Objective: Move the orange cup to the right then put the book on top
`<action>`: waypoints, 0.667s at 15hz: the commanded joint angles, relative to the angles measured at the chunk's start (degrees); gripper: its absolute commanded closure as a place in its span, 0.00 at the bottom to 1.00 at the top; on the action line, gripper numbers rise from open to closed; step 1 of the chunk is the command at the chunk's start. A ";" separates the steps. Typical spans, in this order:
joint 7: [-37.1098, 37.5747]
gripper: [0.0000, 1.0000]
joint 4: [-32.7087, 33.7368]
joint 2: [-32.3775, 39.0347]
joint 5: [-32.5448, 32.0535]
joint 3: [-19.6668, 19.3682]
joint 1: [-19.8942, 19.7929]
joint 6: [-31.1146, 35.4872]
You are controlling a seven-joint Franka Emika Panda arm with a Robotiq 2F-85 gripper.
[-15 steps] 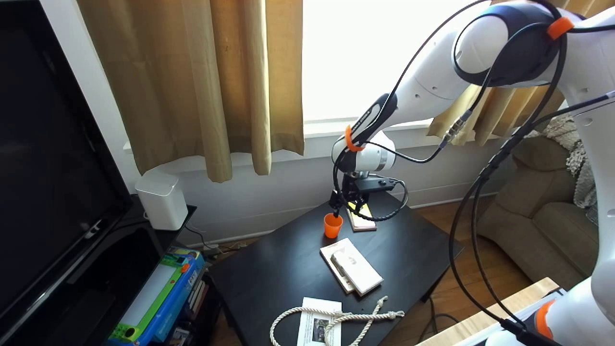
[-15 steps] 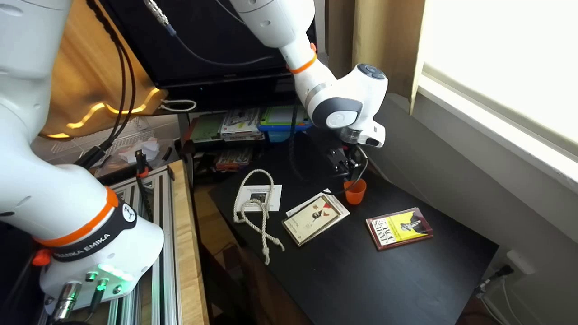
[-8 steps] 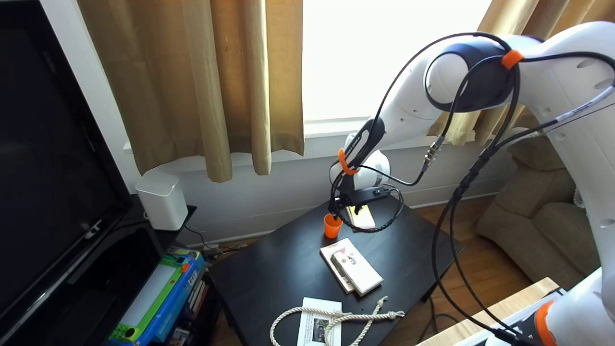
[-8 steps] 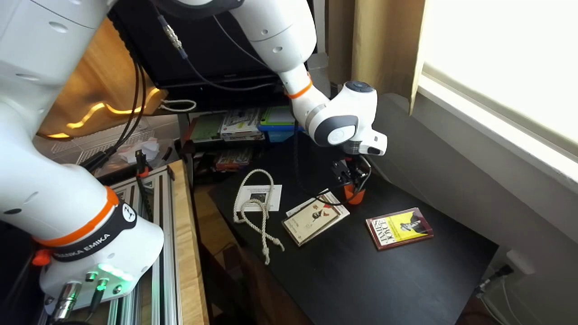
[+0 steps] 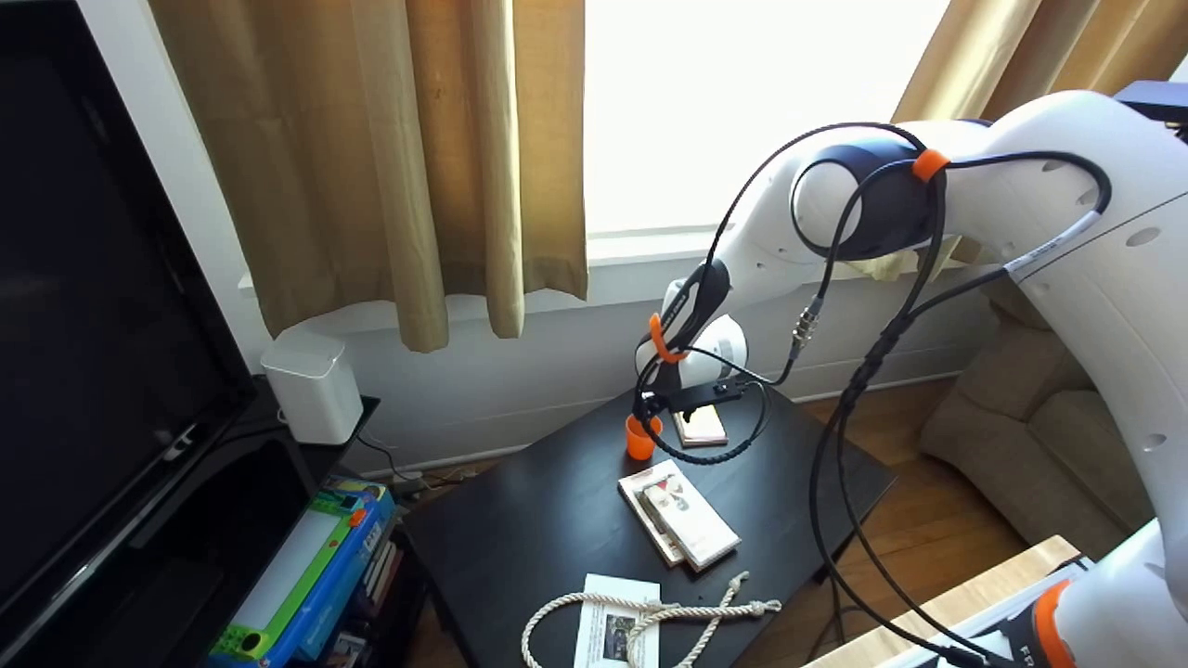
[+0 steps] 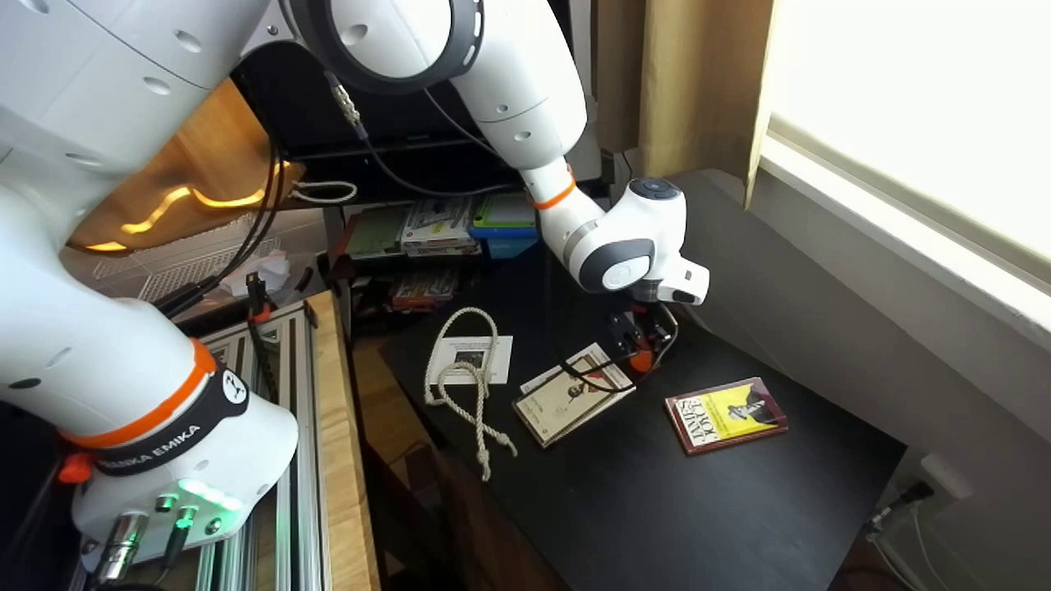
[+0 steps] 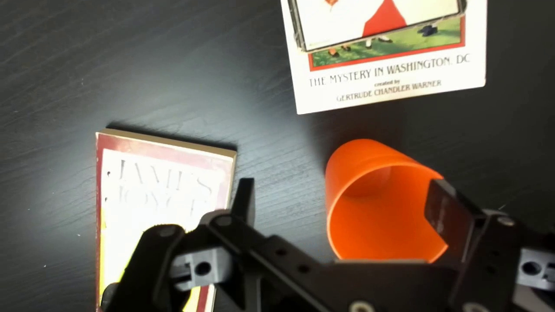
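Note:
The orange cup (image 7: 377, 195) stands on the black table, its mouth facing up toward the wrist camera. My gripper (image 7: 342, 199) hangs over it with wide-spread jaws. The right finger (image 7: 453, 216) overlaps the cup's right rim; whether it is inside or above the mouth I cannot tell. A gap of bare table separates the left finger (image 7: 246, 199) from the cup. In an exterior view the gripper partly covers the cup (image 6: 642, 362). The book, a James Joyce paperback (image 6: 727, 416) with white and yellow on a dark red cover, lies flat beside the cup, partly behind the left finger.
Two stacked pale books (image 6: 575, 396) lie close to the cup on its other side. A white rope (image 6: 480, 410) loops over a printed sheet (image 6: 501, 361) farther along the black table (image 6: 698, 517). The wall and window sill (image 6: 903, 222) rise behind the table.
The arm has come down, bringing my gripper lower over the cup, which is now more covered in an exterior view. Cup and books have stayed in place. The jaws remain spread.

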 commanded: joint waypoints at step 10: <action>5.35 0.26 7.39 7.57 0.55 0.03 -0.25 3.26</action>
